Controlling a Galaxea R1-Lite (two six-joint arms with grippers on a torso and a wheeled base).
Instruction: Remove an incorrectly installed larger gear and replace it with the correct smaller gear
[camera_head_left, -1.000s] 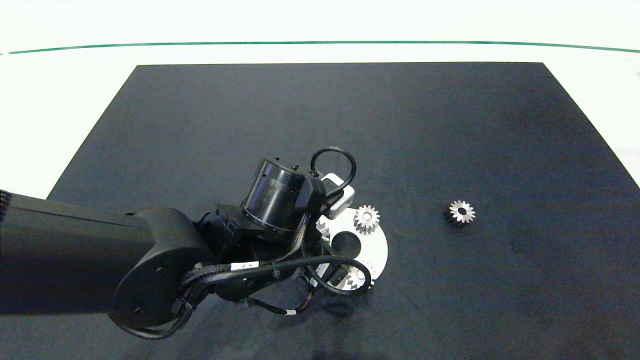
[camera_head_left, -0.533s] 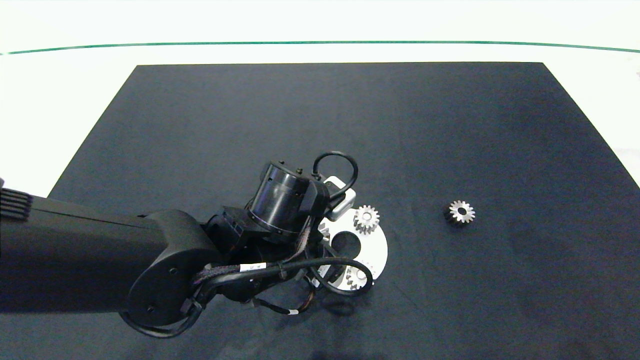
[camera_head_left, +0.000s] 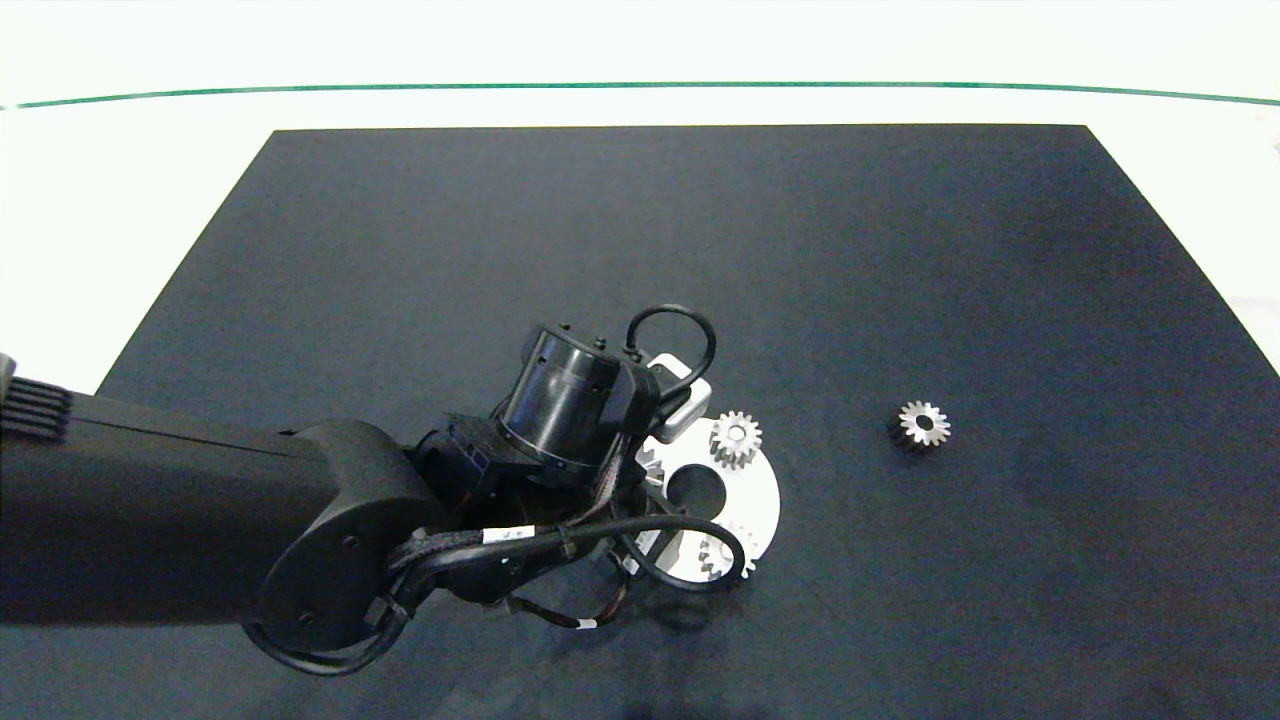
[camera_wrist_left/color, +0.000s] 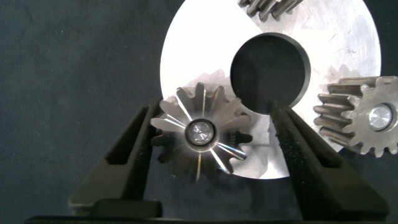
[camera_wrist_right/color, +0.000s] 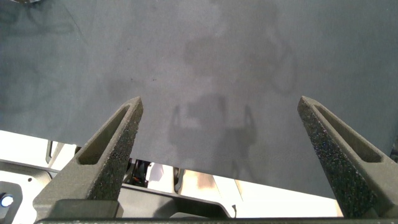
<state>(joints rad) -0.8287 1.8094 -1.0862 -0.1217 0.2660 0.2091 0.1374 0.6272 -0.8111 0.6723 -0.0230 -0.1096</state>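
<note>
— Moved since a second ago? Left arm carried a little toward the disc, and the round silver plate (camera_head_left: 768, 500) nudged slightly to the right with it; loose gear out on the mat unmoved.

— And the larger gear (camera_wrist_left/color: 200, 138)? Seated on a pin at the plate's rim, on the side under the arm, long pointed teeth fanned out, bright pin end showing in its bore. Mostly hidden beneath the wrist from above.

— Left gripper (camera_wrist_left/color: 211, 146)? Spread, straddling that gear. One finger touching or all but touching the teeth on one side, the other standing off with a clear gap, over the plate near the big centre hole (camera_wrist_left/color: 270, 70). Not yet pinching.

— Around it? Two short-toothed gears on the same plate: one at the far rim (camera_head_left: 735, 438), one at the near rim (camera_head_left: 722, 552), half behind a cable loop. The spare smaller gear (camera_head_left: 920, 424) well apart to the right on the black mat (camera_head_left: 900, 250) covering the counter.

— Right gripper (camera_wrist_right/color: 221, 155)? Parked off to the side, fingers wide, holding nothing, only mat beneath.

— Doing this step well? Probably: centre first, so both fingers meet the teeth together rather than shoving the plate again. Then close on the tooth tips and lift straight along the pin; any tilt likely to bind the bore or drag the plate up.
</note>
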